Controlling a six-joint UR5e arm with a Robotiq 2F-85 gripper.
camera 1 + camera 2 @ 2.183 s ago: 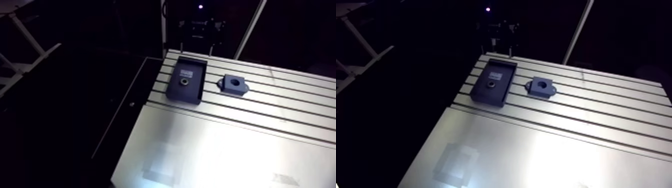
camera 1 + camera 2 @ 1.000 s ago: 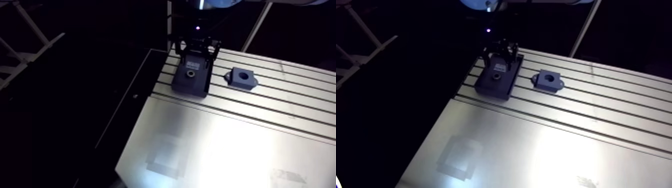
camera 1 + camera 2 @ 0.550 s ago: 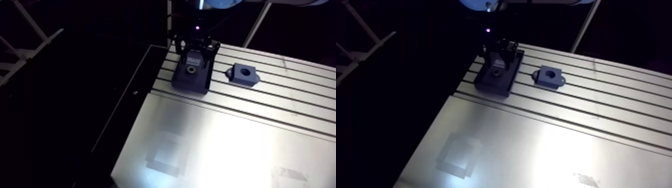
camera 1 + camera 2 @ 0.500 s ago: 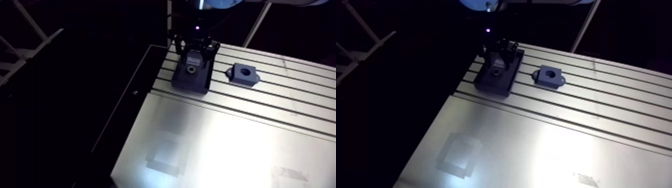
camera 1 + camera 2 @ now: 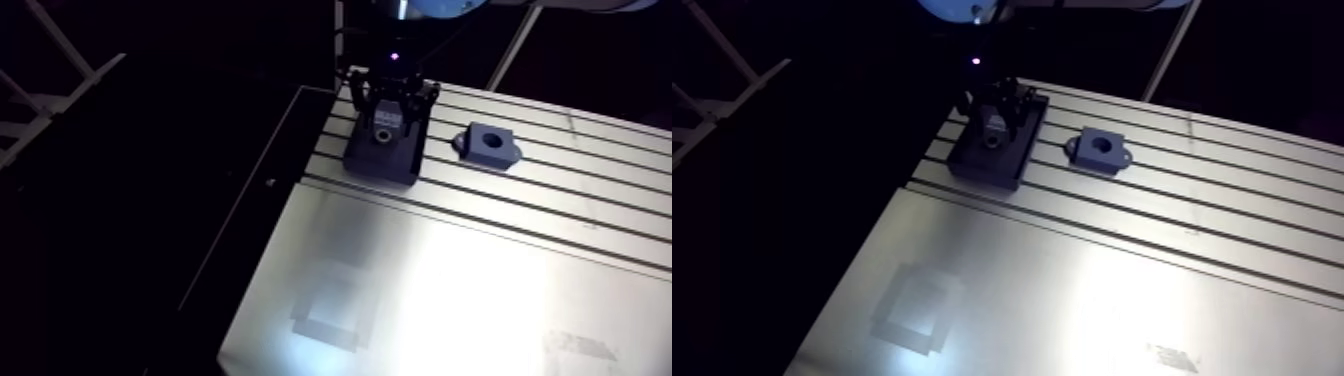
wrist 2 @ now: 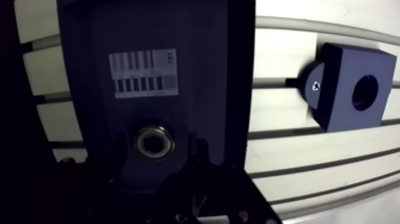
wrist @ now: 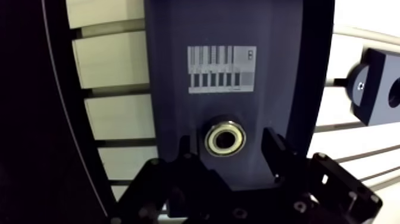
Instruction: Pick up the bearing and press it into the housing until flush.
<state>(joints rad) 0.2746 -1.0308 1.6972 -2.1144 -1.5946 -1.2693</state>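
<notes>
A small metal ring bearing (image 7: 225, 139) lies in a dark blue tray (image 7: 172, 65) that carries a printed label (image 7: 221, 69). My gripper (image 7: 228, 143) hangs low over the tray and is open. Its two dark fingers (image 7: 272, 149) stand on either side of the bearing, with a gap on each side. The dark blue housing (image 6: 352, 93), a block with a round bore, sits on the table beside the tray. In the arm view the gripper (image 5: 389, 104) is over the tray (image 5: 383, 168), with the housing (image 5: 487, 145) to its right.
The slotted aluminium table (image 5: 450, 280) runs wide toward the front. Its left edge (image 5: 285, 210) drops off just beside the tray, with darkness beyond. The tray's raised rim (image 7: 312, 71) flanks the gripper's fingers.
At the earliest moment no gripper was over the tray. It then came down over the tray and has since sunk slightly, now straddling the bearing. The tray and housing have not moved.
</notes>
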